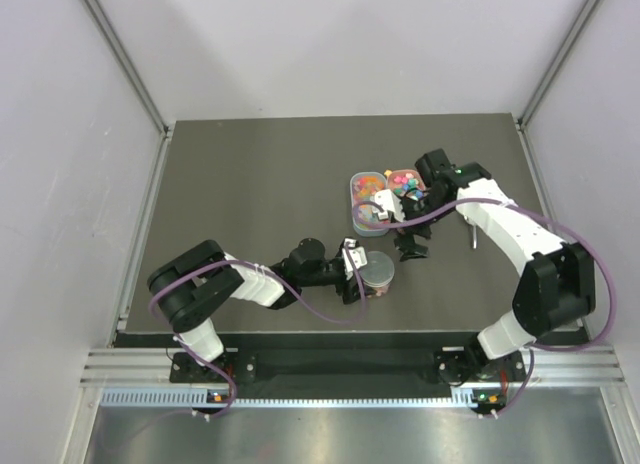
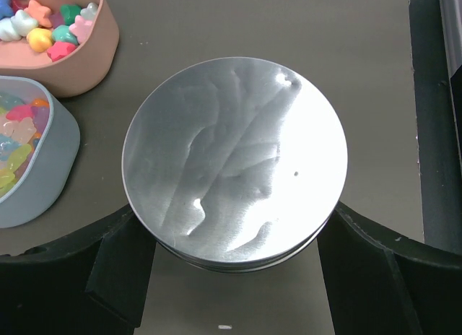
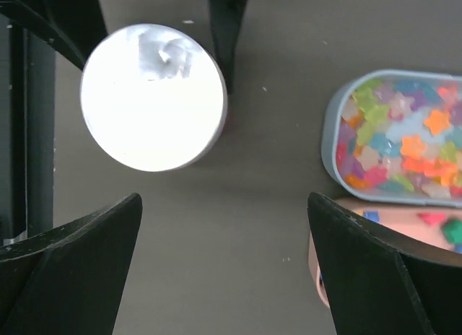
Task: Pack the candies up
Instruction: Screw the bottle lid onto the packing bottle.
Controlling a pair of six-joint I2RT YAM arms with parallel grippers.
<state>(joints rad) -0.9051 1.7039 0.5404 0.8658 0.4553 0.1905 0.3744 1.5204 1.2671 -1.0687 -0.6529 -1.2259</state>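
Candies [image 2: 45,24] in trays [image 2: 90,61] — lidded cup [image 2: 234,162] beside

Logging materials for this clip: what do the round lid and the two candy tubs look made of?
The lid seems metal or foil: silvery, with brushed streaks and glare. The pink tub and grey tub are likely matte plastic: smooth opaque walls, no shine.

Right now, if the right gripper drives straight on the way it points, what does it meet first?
Probably the bare dark tabletop: the right gripper points down into the gap between the round shiny-lidded cup and the grey-blue tub of translucent candies. Depth unclear.
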